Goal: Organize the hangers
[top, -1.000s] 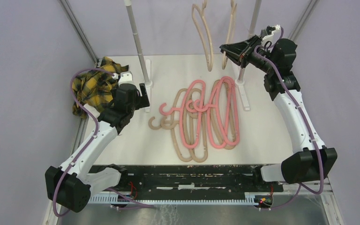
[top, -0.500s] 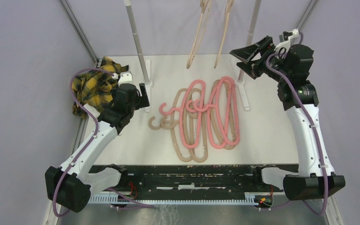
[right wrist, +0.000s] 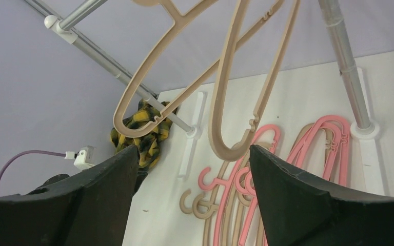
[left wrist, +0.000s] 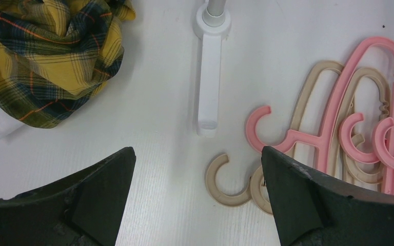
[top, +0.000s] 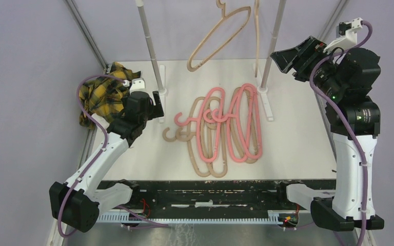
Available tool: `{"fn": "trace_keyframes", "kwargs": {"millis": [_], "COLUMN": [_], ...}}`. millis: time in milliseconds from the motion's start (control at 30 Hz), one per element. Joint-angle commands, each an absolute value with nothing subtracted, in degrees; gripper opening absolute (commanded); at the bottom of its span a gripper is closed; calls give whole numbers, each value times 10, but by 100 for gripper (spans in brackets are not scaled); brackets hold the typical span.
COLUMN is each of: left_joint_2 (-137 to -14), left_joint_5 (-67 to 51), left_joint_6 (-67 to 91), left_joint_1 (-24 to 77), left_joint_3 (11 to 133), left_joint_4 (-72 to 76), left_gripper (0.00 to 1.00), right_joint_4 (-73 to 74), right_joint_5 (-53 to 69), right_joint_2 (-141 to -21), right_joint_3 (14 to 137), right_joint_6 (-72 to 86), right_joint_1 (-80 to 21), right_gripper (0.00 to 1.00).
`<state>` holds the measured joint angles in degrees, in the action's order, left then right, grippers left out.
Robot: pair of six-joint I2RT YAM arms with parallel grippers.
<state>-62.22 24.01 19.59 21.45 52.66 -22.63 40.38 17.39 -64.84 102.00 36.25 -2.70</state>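
right tool (right wrist: 192, 149) spread wide, empty — beige hangers (right wrist: 222, 77) hanging

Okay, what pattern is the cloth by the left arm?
The cloth is yellow plaid with dark bands and orange lines; clearest in the left wrist view.

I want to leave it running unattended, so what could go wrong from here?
1. The tilted beige hanger hangs close to the open right gripper; a careless move there could knock it off.
2. The pink hangers and beige hangers on the table lie interlocked, so lifting one may drag others along.
3. The rack post stands between the right gripper and the pile; it could get bumped.
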Motion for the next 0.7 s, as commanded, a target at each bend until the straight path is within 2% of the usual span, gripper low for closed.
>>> {"fn": "trace_keyframes", "kwargs": {"millis": [0,200,433,667], "left_joint_2": [-624,-626,-626,-628], "left_joint_5": [235,232,238,234], "left_joint_6": [212,210,206,203], "left_joint_1": [212,212,212,212], "left_joint_3": [547,547,552,557], "left_joint_4": [-209,-210,-213,-212], "left_gripper": [99,99,99,99], "right_joint_4": [380,334,337,304], "right_joint_5": [187,181,133,120], "right_joint_2": [-674,-728,-824,-917], "right_joint_3": [1040,1086,1200,1263], "right_joint_6": [343,340,308,283], "right_joint_1": [-30,-102,-207,-289], "right_gripper": [84,80,79,79]}}
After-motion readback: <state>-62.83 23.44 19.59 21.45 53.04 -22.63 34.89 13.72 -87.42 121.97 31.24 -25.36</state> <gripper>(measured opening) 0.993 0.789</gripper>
